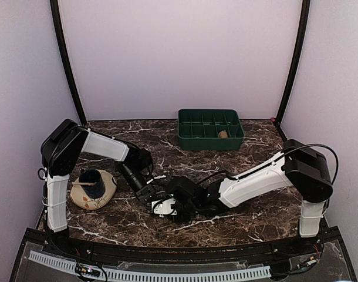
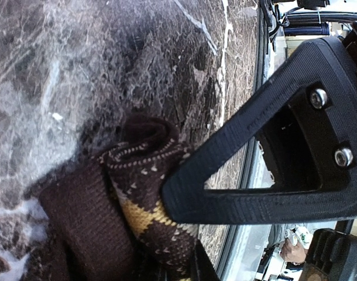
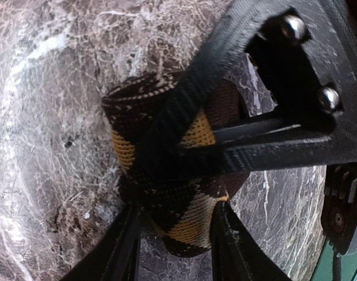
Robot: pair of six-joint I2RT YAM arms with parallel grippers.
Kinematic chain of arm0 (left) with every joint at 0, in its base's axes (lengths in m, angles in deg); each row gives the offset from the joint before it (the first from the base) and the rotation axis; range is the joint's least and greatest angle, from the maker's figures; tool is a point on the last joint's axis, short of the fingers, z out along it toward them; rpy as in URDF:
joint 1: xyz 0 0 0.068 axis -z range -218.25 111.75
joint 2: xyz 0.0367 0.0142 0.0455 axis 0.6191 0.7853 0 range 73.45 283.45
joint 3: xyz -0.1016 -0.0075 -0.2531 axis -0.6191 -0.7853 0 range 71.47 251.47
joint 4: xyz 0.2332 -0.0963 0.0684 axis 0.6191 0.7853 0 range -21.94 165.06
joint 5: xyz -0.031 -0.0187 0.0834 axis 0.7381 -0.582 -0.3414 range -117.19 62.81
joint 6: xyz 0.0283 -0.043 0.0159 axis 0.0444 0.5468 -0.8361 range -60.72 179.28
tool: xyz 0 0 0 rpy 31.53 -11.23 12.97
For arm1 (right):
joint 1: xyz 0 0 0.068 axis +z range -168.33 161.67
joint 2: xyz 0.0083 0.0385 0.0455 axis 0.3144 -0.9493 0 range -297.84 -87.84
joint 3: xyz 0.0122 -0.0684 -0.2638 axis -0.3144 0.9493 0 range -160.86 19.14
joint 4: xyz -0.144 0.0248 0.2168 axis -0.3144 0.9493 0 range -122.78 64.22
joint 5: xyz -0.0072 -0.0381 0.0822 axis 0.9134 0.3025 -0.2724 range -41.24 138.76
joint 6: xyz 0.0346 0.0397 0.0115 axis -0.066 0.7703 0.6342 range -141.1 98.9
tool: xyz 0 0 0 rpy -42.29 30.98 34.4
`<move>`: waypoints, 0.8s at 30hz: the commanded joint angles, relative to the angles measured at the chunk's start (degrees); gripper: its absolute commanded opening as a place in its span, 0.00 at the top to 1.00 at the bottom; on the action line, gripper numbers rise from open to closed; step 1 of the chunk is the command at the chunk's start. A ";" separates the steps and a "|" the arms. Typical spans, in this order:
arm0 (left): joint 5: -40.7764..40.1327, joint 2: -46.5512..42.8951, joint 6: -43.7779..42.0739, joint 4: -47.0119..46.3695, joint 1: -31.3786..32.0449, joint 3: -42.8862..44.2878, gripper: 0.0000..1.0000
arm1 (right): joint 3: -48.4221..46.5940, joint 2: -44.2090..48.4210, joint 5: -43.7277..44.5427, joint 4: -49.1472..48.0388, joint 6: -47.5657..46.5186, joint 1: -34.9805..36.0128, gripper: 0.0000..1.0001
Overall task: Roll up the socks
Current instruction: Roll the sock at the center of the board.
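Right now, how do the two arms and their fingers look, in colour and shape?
Both arms have white link covers, left arm and right arm, with bulky black joint housings. A thin black cable loops at the right shoulder. The fingers are black ribbed plastic, open triangular frames, each with two silver screws.

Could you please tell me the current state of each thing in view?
checked sock, rolled into a bundle on the table.
left gripper, closed around the sock.
right gripper, one finger across the sock; grip unclear.
green tray, one compartment holds a tan item.
dark blue cup, upright on the cream dish.
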 commanded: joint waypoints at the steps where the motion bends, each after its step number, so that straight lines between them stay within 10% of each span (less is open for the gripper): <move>1: -1.10 0.66 -1.56 1.61 -0.37 0.75 1.00 | -0.18 -2.20 0.48 2.72 0.36 -1.16 0.62; 10: -2.94 0.07 -0.14 0.91 -0.45 0.67 0.97 | -3.07 -3.91 -2.88 7.15 1.12 -2.61 1.00; 24: -11.85 -10.09 9.66 -8.40 -0.54 -4.89 0.75 | -6.92 -5.10 -6.28 15.10 6.86 -3.70 1.00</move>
